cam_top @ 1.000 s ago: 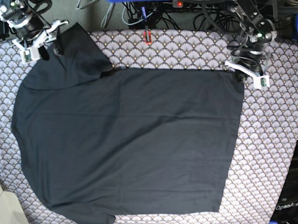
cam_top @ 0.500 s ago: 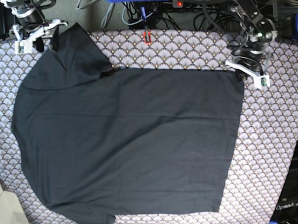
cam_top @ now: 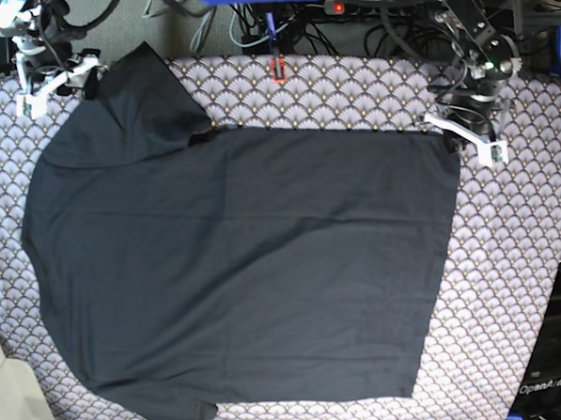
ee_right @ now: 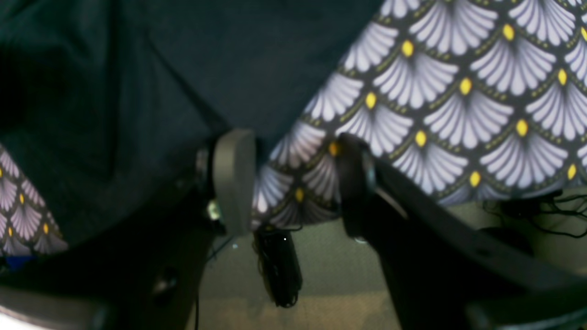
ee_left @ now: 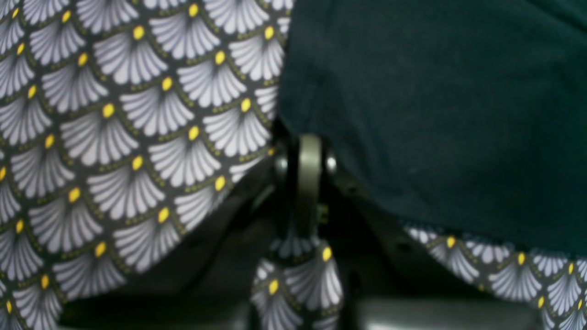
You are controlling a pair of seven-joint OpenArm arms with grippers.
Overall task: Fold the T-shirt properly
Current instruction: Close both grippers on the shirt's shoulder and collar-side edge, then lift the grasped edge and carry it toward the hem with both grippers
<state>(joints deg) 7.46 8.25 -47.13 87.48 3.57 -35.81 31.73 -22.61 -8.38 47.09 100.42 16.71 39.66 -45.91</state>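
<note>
1. Charcoal-black cloth filled the middle of the table (cam_top: 537, 253): the T-shirt (cam_top: 246, 268) lay spread flat on the fan-patterned tablecloth (cam_top: 349, 84), collar end toward the left, hem toward the right.
2. One sleeve (cam_top: 147, 90) reached up to the far left corner, and the other sleeve (cam_top: 174, 418) lay at the near edge.
3. Over on the right, the left gripper (cam_top: 455, 137) sat at the far corner of the hem, right on the cloth's edge.
4. From the left wrist view its fingers (ee_left: 309, 183) were clenched, pressed flat together with the shirt's corner lying right at their tips. Whether any cloth sat between them could not be told.
5. Up at the far left, the right gripper (cam_top: 59, 82) stood just beside the sleeve's edge, by the table's far edge.
6. The right wrist view showed its fingers (ee_right: 234, 178) released, spread wide with tablecloth showing in the gap, one of them against the dark sleeve cloth, nothing held.
7. Cables (cam_top: 393, 16) and a red-lit unit (cam_top: 336, 7) lay beyond the far edge.
</note>
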